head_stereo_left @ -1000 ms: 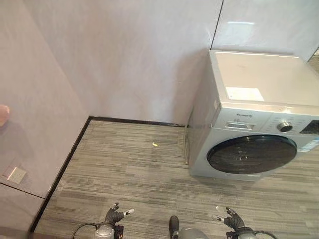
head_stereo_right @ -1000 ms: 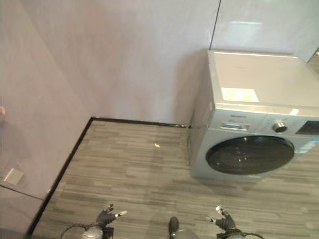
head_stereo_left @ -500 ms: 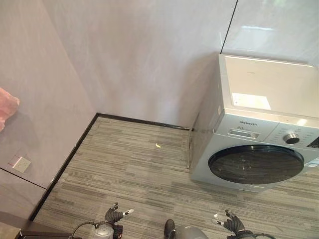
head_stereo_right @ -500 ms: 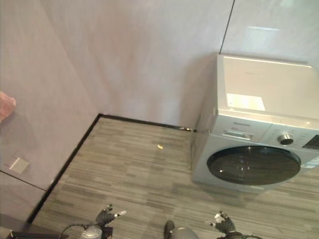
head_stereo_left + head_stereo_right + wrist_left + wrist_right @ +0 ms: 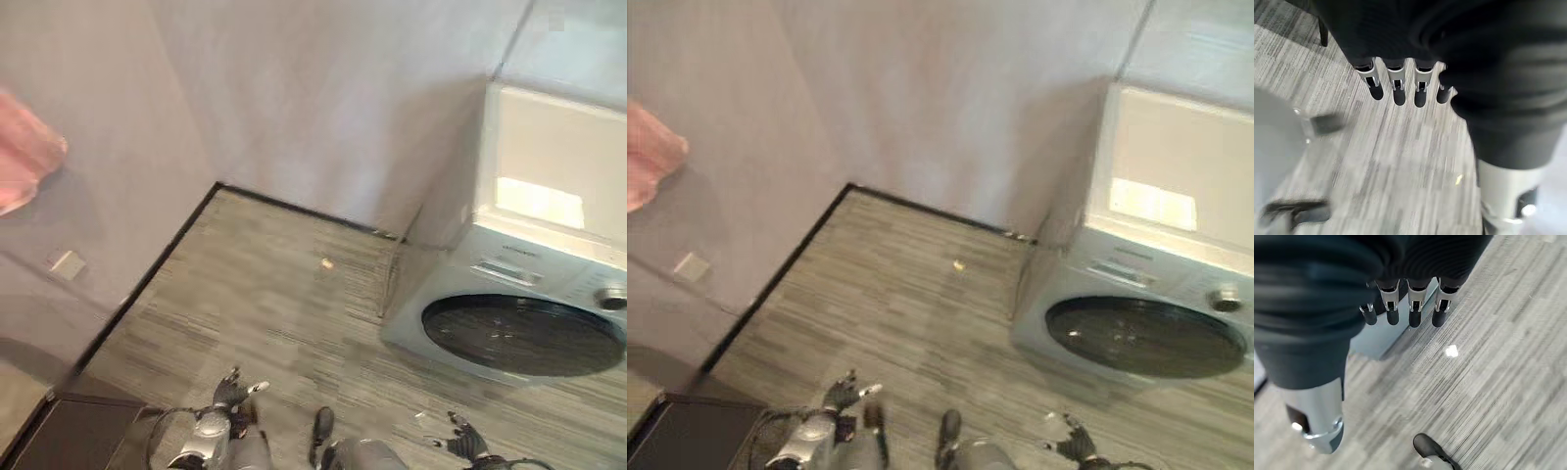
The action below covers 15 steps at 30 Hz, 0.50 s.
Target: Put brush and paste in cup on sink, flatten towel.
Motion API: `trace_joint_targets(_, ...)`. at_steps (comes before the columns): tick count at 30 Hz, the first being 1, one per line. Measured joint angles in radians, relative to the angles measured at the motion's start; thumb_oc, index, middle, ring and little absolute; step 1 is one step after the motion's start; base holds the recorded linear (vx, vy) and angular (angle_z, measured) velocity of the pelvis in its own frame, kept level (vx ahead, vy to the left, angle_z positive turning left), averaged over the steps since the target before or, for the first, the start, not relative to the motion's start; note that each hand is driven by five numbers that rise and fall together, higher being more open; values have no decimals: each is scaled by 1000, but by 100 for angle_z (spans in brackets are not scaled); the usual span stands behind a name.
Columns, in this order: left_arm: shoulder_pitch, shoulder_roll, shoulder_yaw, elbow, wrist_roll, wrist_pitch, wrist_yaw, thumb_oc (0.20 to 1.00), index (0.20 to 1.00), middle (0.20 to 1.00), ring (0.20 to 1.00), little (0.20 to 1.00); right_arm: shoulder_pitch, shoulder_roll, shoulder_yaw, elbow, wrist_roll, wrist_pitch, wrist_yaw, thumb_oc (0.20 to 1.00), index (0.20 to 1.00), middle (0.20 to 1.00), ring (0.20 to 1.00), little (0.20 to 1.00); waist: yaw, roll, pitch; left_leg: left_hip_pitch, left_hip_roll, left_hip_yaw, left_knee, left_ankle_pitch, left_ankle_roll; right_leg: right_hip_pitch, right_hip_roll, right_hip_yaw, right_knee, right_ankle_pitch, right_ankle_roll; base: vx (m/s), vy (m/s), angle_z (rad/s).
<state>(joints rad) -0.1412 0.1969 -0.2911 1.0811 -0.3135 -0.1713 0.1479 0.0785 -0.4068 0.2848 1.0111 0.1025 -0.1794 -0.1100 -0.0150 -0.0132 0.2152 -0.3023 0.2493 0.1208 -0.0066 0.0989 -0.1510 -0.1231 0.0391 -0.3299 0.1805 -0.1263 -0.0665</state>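
A pink towel (image 5: 24, 162) hangs against the wall at the far left, partly cut off by the view's edge. My left hand (image 5: 233, 392) hangs low over the striped grey floor, its fingers (image 5: 1396, 90) straight and holding nothing. At the lower right my right hand (image 5: 464, 443) hangs the same way, with straight fingers (image 5: 1413, 313) and nothing in them. Both hands are far from the towel.
A silver washing machine (image 5: 529, 284) with a dark round door stands at the right against the wall. A dark cabinet corner (image 5: 69, 431) shows at the lower left. A wall socket (image 5: 67, 262) sits below the towel. A small yellow scrap (image 5: 326, 262) lies on the floor.
The camera has swung left, so the whole picture shifted right. More of the pink towel and the dark cabinet corner have come into view. Both hands still hang open.
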Motion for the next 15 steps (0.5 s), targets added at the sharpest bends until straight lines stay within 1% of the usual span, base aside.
trace_joint_targets(1, 17, 4, 1, 0, -1, 0, 3, 1000, 1000, 1000, 1000, 1000, -4, 6, 7, 6, -1, -4, 0, 1000, 1000, 1000, 1000, 1000, 1, -5, -6, 5, 1, 35, -18, 7, -5, 33, -3, -7, -35, -11, 51, 319, 233, -14)
trace_joint_targets(2, 23, 6, 2, 1, -1, 0, 3, 1000, 1000, 1000, 1000, 1000, -5, 9, 7, 6, -1, -7, 0, 1000, 1000, 1000, 1000, 1000, 1, -6, -11, 10, 2, 69, -22, 10, -9, 51, -3, -12, -52, -15, 74, 270, 203, -15)
trace_joint_targets(3, 25, 9, 4, 1, -1, 0, 2, 1000, 1000, 1000, 1000, 1000, -14, 9, 7, 8, -2, -7, 0, 1000, 1000, 1000, 1000, 1000, 0, -15, -9, 18, 2, 102, 16, 10, -8, 62, -5, -13, -54, -4, 60, 272, 213, -21)
trace_joint_targets(4, 31, 10, 4, 1, -1, 1, 1, 1000, 1000, 1000, 1000, 1000, -18, 9, 3, 16, -2, -2, -1, 1000, 1000, 1000, 1000, 1000, 0, -13, -13, 35, 10, 108, 53, 17, 9, 89, -4, -15, -57, -3, 53, 264, 217, -21)
trace_joint_targets(5, 36, 10, 4, 1, -1, 0, 1, 1000, 1000, 1000, 1000, 1000, -8, 9, 2, 16, -2, -1, -1, 1000, 1000, 1000, 1000, 1000, -3, -21, -26, 48, 5, 109, 78, 19, 14, 101, -3, -15, -61, -7, 51, 269, 227, -7)
trace_joint_targets(6, 36, 11, 5, 1, -1, 0, 0, 1000, 1000, 1000, 1000, 1000, -3, 10, 2, 17, -2, -1, -1, 1000, 1000, 1000, 1000, 1000, -4, -24, -47, 61, -12, 105, 102, 20, 16, 111, -4, -14, -64, -18, 55, 345, 318, 7)
trace_joint_targets(7, 24, 13, 9, 5, -1, -1, -1, 1000, 1000, 1000, 1000, 1000, 3, 12, 2, 22, -2, 1, 0, 1000, 1000, 1000, 1000, 1000, -3, -30, -67, 80, -39, 106, 110, 18, 19, 128, -10, -9, -63, -25, 49, 327, 320, 10)
trace_joint_targets(8, 22, 14, 10, 12, 0, -1, -1, 1000, 1000, 1000, 1000, 1000, 5, 15, 1, 16, -2, 2, 1, 1000, 1000, 1000, 1000, 1000, -4, -42, -74, 80, -57, 109, 110, 14, 25, 135, -22, -6, -65, -21, 43, 302, 323, -1)
trace_joint_targets(10, 27, 19, 10, 20, 0, -1, -3, 1000, 1000, 1000, 1000, 1000, -2, 21, 2, 9, -5, 2, 1, 1000, 1000, 1000, 1000, 1000, 2, -62, -77, 79, -88, 113, 111, 4, 41, 156, -54, 9, -65, -26, 43, 141, 165, -21)
trace_joint_targets(11, 39, 19, 10, 21, 1, -1, -4, 1000, 1000, 1000, 1000, 1000, -3, 20, 2, 3, -20, 2, 2, 1000, 1000, 1000, 1000, 1000, 2, -65, -84, 77, -97, 121, 109, 2, 58, 166, -72, 23, -61, -36, 61, 163, 219, -31)
trace_joint_targets(12, 53, 12, 9, 19, 1, -2, -4, 1000, 1000, 1000, 1000, 1000, -1, 8, 2, -11, -23, 0, 2, 1000, 1000, 1000, 1000, 1000, 2, -40, -95, 77, -88, 135, 103, 68, 126, 167, -77, 31, -36, -53, 85, 162, 218, -24)
trace_joint_targets(13, 59, 18, 4, 23, 1, -1, -5, 1000, 1000, 1000, 1000, 1000, -9, 18, 4, -3, -38, 2, 1, 1000, 1000, 1000, 1000, 1000, 2, -42, -110, 96, -107, 142, 107, 2, 130, 172, -108, 38, -14, -77, 111, 152, 222, -8)
trace_joint_targets(14, 58, 26, 3, 21, 1, -2, -5, 1000, 1000, 1000, 1000, 1000, -3, 30, 13, 3, -41, 4, 5, 1000, 1000, 1000, 1000, 1000, 2, -59, -116, 112, -141, 160, 104, -9, 150, 172, -148, 52, 11, -85, 130, 127, 190, 2)
trace_joint_targets(15, 60, 35, 3, 18, 1, -3, -5, 1000, 1000, 1000, 1000, 1000, -3, 36, 12, -7, -41, 2, 6, 1000, 1000, 1000, 1000, 1000, 3, -59, -116, 124, -166, 163, 103, -31, 175, 169, -176, 56, 46, -87, 134, 127, 190, 15)
